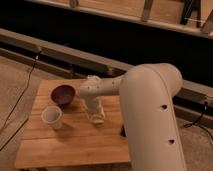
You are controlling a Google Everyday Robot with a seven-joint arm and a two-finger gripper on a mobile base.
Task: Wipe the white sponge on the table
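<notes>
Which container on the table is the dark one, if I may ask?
The maroon bowl, behind the pale cup; the gripper beside them holds the white sponge.

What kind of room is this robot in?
Probably a robot testing room: cables trail across the floor, and the gripper holds a white sponge on a low slatted wooden table beside a bowl and plastic cup.
</notes>
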